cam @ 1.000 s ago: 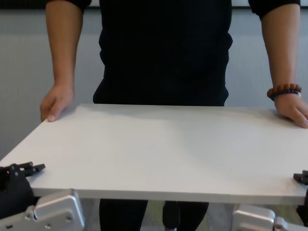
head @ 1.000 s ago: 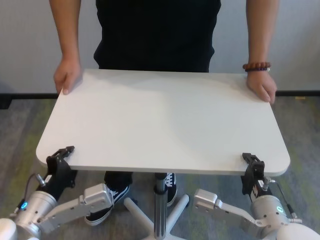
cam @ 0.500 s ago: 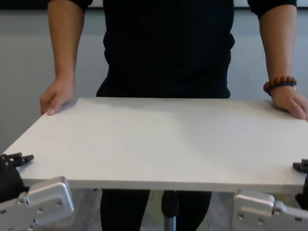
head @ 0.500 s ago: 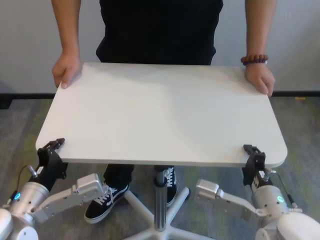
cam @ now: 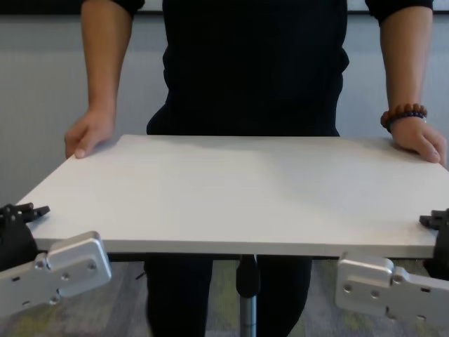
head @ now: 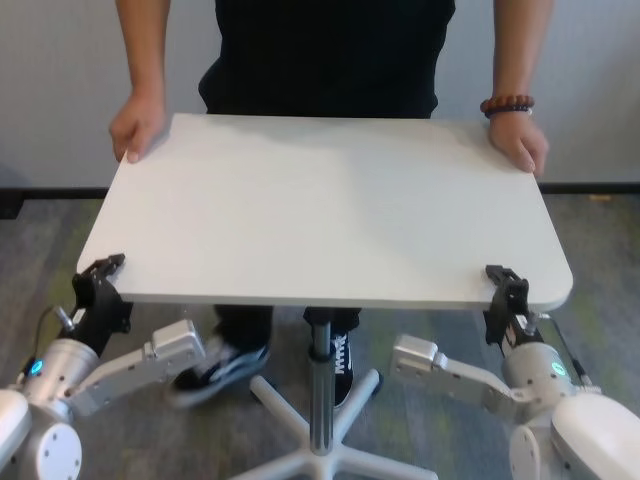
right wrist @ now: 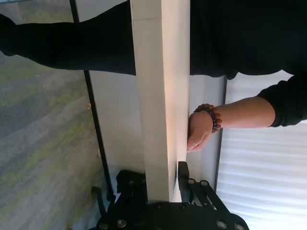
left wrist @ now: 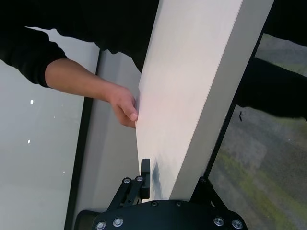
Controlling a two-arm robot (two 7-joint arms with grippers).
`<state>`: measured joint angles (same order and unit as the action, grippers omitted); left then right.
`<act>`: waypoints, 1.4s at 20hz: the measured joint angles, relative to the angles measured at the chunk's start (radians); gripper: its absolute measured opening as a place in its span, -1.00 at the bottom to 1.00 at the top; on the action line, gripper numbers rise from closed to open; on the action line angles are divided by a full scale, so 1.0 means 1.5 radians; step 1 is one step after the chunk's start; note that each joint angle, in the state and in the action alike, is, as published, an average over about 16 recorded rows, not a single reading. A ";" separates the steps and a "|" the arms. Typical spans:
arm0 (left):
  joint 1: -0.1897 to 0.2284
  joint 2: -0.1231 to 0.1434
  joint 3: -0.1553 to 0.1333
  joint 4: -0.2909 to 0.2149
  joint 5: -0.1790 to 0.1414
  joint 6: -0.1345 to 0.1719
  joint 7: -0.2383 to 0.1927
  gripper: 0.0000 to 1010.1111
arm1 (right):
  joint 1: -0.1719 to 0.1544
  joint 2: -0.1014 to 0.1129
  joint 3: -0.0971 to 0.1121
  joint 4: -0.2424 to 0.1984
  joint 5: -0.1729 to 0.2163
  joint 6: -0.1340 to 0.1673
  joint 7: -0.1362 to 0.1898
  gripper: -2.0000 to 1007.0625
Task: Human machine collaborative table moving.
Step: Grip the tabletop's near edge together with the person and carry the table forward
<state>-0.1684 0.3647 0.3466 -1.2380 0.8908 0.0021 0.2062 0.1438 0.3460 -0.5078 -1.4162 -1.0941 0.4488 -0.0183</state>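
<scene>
I see the table [head: 330, 205] between the human [head: 330, 50] and my arms. My left gripper [head: 100, 272] is clamped on the table's near left corner, my right gripper [head: 505, 283] on its near right corner. The human's hands [head: 136, 127] hold the far corners.

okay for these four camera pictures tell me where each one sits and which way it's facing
Head view: high on the robot, looking forward and down at the table, the human, left gripper, right gripper.
Chest view: lower, level with the table's near edge; both forearms show.
Left wrist view: on the left arm, looking along the tabletop toward the human's hand; its fingers clamp the edge.
Right wrist view: on the right arm, looking along the edge toward the bracelet.
Shared: head and chest views both show the bracelet hand.
</scene>
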 joint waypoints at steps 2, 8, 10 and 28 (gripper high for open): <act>-0.014 -0.005 0.003 0.017 0.001 -0.002 0.004 -0.32 | 0.011 -0.005 0.001 0.016 -0.001 -0.009 -0.001 -0.44; -0.067 -0.024 0.020 0.086 0.007 -0.012 0.019 -0.33 | 0.046 -0.025 0.004 0.072 -0.004 -0.040 -0.008 -0.44; -0.086 -0.032 0.027 0.113 0.009 -0.017 0.026 -0.33 | 0.058 -0.031 0.006 0.093 -0.005 -0.051 -0.012 -0.44; -0.260 -0.116 0.082 0.396 0.021 -0.073 0.119 -0.33 | 0.176 -0.082 0.003 0.291 0.006 -0.135 -0.056 -0.44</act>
<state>-0.5587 0.1900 0.4702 -0.6436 0.9219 -0.1071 0.3852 0.4080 0.2235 -0.5035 -0.9792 -1.0844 0.2466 -0.1025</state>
